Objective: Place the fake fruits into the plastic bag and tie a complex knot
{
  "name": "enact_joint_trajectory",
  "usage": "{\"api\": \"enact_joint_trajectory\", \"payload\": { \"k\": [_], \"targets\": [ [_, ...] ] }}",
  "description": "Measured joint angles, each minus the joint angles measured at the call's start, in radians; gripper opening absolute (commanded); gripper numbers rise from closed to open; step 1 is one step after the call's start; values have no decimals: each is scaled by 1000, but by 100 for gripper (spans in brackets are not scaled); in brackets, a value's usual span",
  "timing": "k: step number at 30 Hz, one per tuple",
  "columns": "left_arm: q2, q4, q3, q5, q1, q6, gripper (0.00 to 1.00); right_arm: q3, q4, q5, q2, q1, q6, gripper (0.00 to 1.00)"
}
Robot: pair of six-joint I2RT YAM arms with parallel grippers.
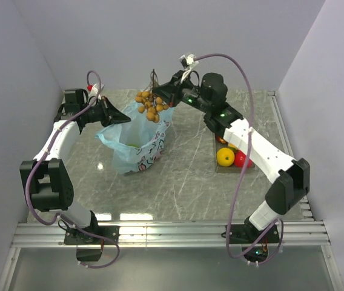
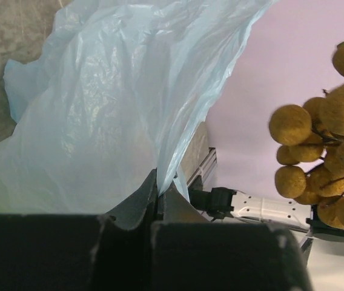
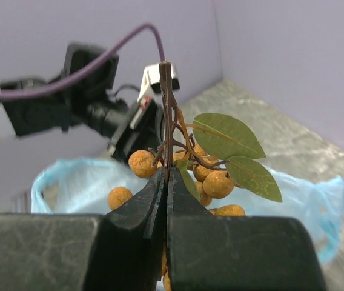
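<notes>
The light-blue plastic bag [image 1: 137, 142] stands open at the table's back middle, its pink print facing front. My left gripper [image 1: 122, 117] is shut on the bag's left rim and holds it up; the thin film [image 2: 129, 103] runs out of the pinched jaws. My right gripper [image 1: 162, 99] is shut on the stem [image 3: 167, 115] of the bunch of small brown balls [image 1: 150, 104], which hangs over the bag's mouth and also shows in the left wrist view [image 2: 326, 151]. A faint green shape shows inside the bag. A yellow-orange round fruit [image 1: 225, 156] and a red fruit [image 1: 240, 159] lie in the tray.
A clear rectangular tray [image 1: 231, 159] sits right of the bag, under my right forearm. Grey walls close the back and both sides. A metal rail runs along the near edge [image 1: 172, 233].
</notes>
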Motion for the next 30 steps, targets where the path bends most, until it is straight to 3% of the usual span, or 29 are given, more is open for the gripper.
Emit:
{"api": "enact_joint_trajectory", "payload": {
  "k": [11,22,25,26,27,30],
  "targets": [
    [0,45,-11,44,29,-48,0,-98,221,198,189,106,117,0],
    [10,36,-14,48,73,-38,0,-316,248,202,150,185,22,0],
    [10,36,-14,48,73,-37,0,-327,249,200,131,193,-11,35],
    [10,37,-14,48,73,-37,0,-322,245,195,129,195,-21,62],
    [10,37,-14,49,73,-36,0,-314,243,192,129,196,-26,70],
    [10,35,-14,49,73,-26,0,-265,189,177,130,196,-57,80]
  ]
}}
